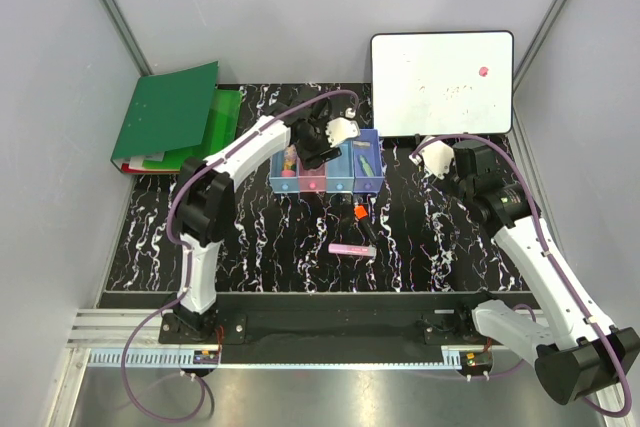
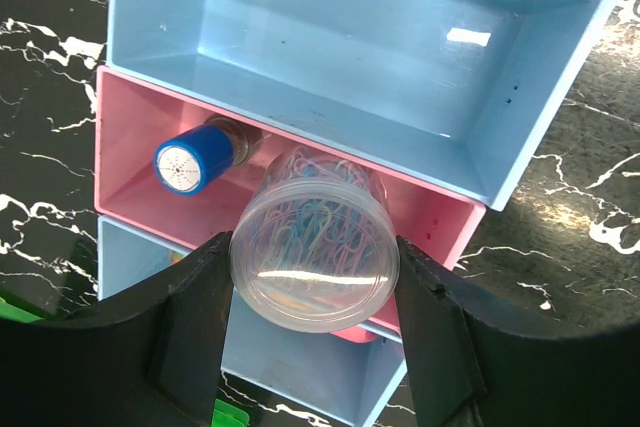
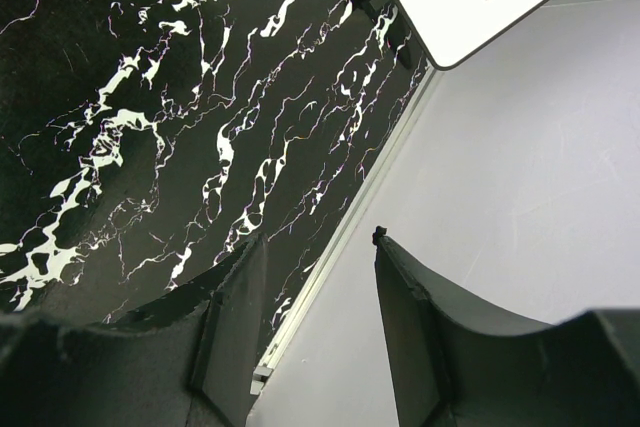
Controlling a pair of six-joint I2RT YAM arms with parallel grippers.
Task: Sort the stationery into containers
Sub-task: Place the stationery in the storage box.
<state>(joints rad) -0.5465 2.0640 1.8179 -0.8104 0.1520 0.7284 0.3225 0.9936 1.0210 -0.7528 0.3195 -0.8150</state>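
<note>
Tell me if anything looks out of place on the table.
Nothing spilled or damaged. A pink marker and an orange-capped black stick lie loose on the black marbled table, outside the row of plastic bins.

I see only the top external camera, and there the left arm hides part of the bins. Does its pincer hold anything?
Observer: Yes. In the left wrist view, the left pincer is closed on a clear round jar of coloured paper clips.
Operator: Is anything lying inside the pink bin?
Observer: Yes, a blue-capped stick lies in the pink bin, just beside the jar.
Operator: And the right pincer, is it open?
Observer: In the right wrist view, the right pincer is open, with nothing between its fingers.
</note>
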